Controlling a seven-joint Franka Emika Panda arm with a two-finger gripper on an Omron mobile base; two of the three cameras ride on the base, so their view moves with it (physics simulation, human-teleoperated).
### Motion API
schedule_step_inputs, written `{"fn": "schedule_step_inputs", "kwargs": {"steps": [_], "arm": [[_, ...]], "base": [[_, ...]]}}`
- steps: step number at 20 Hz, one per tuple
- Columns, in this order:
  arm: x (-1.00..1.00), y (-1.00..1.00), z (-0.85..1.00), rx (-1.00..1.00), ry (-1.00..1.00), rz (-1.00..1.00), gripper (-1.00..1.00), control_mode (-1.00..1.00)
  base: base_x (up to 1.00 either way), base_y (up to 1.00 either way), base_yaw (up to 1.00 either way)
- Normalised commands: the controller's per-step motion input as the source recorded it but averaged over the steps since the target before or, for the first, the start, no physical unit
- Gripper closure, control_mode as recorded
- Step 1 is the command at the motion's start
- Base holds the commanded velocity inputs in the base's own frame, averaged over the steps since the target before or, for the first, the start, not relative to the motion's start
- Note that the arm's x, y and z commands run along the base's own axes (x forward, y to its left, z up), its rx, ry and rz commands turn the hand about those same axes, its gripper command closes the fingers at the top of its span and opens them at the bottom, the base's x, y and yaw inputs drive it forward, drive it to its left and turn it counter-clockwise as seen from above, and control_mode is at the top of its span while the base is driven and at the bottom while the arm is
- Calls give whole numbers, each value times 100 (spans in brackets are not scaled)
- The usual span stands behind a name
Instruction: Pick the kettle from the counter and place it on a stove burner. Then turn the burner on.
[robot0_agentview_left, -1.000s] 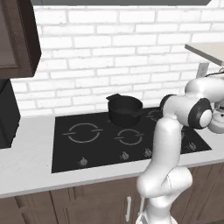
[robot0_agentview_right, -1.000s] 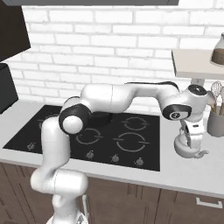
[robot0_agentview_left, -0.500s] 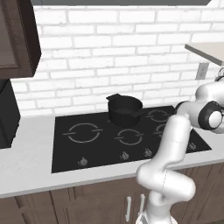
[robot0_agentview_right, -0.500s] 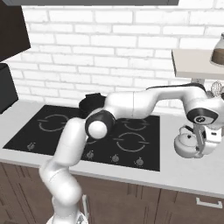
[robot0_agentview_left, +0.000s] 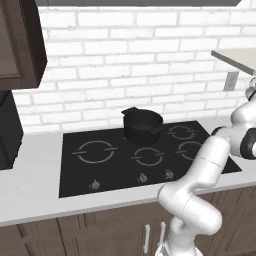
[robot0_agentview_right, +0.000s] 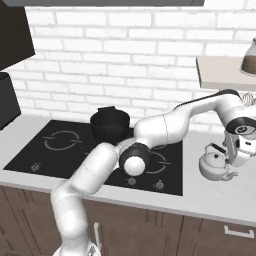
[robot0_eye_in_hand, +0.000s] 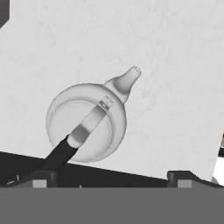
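While the kettle (robot0_eye_in_hand: 85, 122) is seen left of centre on the counter (robot0_eye_in_hand: 175, 87), the gripper (robot0_eye_in_hand: 109, 177) is held spread wide above it, nothing grasped.

The robot is a glossy white arm (robot0_agentview_right: 95, 172) built of thick, rounded tubular segments that swell at each joint like smooth bulbs. In the right base view, a dark grey-black round cap (robot0_agentview_right: 133, 160) with a pale disc at its middle sits at one joint near the centre of the frame. Near the right edge of that frame a second dark ring with a small light mark circles the wrist (robot0_agentview_right: 241, 127), and below it hangs the white, boxy hand (robot0_agentview_right: 238, 150). In the left base view the same white links rise from the lower right of the frame, with a dark joint band (robot0_agentview_left: 248, 145) at the right edge.
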Motion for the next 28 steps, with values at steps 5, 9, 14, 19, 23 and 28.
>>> {"fn": "schedule_step_inputs", "kwargs": {"steps": [5, 9, 14, 19, 23, 28], "arm": [[55, 24, -27, 0, 8, -12, -100, -100], [54, 8, -29, 0, 4, -14, -100, -100], [54, 0, -26, 0, 0, -18, -100, -100], [9, 0, -9, 0, 0, -5, 100, -100], [-18, -4, 2, 3, -6, 0, 100, -100], [-49, -1, 18, 5, -16, 0, 100, -100]], "base": [[0, 0, 0], [0, 0, 0], [0, 0, 0], [0, 0, 0], [0, 0, 0], [0, 0, 0]]}}
